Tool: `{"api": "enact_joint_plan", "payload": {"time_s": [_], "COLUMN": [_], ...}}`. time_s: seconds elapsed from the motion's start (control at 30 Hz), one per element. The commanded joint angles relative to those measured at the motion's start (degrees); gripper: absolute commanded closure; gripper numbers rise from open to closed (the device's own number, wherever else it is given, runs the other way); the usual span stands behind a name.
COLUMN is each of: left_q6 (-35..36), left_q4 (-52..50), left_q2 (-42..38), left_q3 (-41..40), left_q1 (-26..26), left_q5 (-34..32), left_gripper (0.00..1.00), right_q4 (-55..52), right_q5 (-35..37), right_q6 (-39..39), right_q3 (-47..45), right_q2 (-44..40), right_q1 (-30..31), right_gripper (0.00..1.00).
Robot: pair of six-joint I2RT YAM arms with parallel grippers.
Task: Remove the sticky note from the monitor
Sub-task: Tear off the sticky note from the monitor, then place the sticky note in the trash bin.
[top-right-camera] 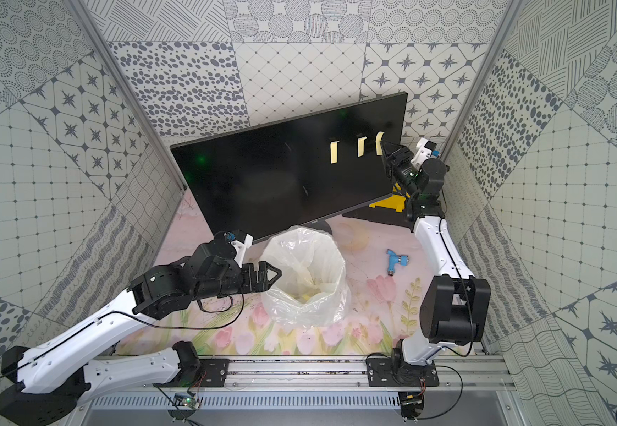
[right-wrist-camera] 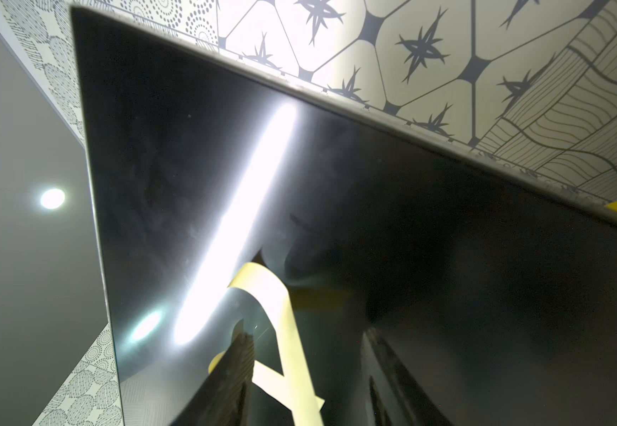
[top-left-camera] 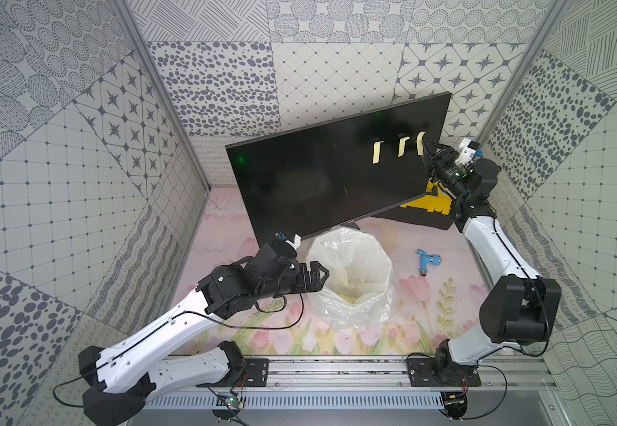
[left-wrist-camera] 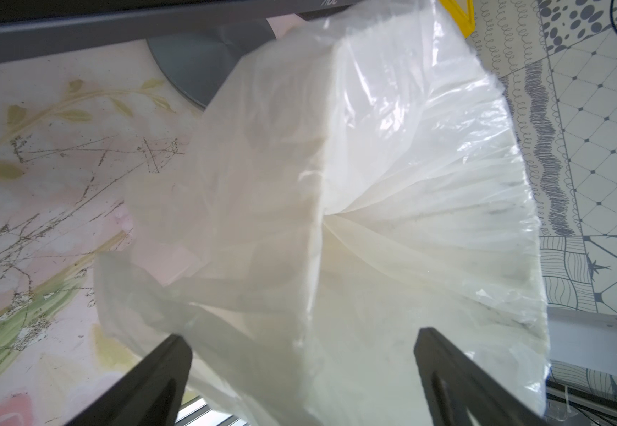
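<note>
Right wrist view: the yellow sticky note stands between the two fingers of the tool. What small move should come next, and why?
Probably close the right tool on the sticky note. Its jaws stand apart with the note's loose part between them, while the far end seems stuck to the monitor. Pulling away before a firm pinch would likely leave it there.

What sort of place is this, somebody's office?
Probably a robot test booth, not an office: patterned panels wall in a table, two robot arms are bolted to a metal rail, and the monitor with sticky notes looks like a prop.
</note>
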Motion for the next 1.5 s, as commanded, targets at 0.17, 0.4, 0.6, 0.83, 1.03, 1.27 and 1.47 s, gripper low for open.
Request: {"api": "enact_joint_plan", "payload": {"time_s": [0.17, 0.4, 0.6, 0.83, 1.03, 1.27, 1.47], "left_q6": [1.35, 1.36, 1.43, 1.62, 1.45, 1.38, 1.38], "left_q4": [1.16, 1.12, 1.18, 1.41, 1.93, 1.91, 1.64], "left_q2": [-0.13, -0.30, -0.37, -0.37, -0.28, -0.62, -0.74], "left_q3": [0.72, 0.63, 0.54, 0.54, 0.37, 0.19, 0.36], "left_q1": [-0.37, -0.46, -0.41, -0.41, -0.33, -0.47, -0.36], "left_q5": [0.55, 0.65, 0.78, 0.77, 0.96, 0.86, 0.80], "left_gripper": [0.01, 0.01, 0.01, 0.01, 0.01, 0.01, 0.01], "right_q4": [3.02, 2.84, 0.90, -8.08, -24.96, -43.04, -52.73], "right_q5": [-0.98, -1.79, -2.59, -7.79, -9.87, -9.03, -9.04], "right_q6": [0.00, -0.56, -1.59, -6.27, -17.78, -29.55, -34.56], "right_q3": [1.15, -0.42, -3.22, -7.36, -10.96, -15.78, -16.49], "right_q2": [0.38, -1.71, -6.25, -15.88, -27.34, -35.22, -36.18], "right_q1": [0.96, 0.94, 0.94, 2.37, 11.65, 24.82, 31.89], "right_gripper": [0.67, 1.00, 1.00, 1.00, 1.00, 1.00, 1.00]}}
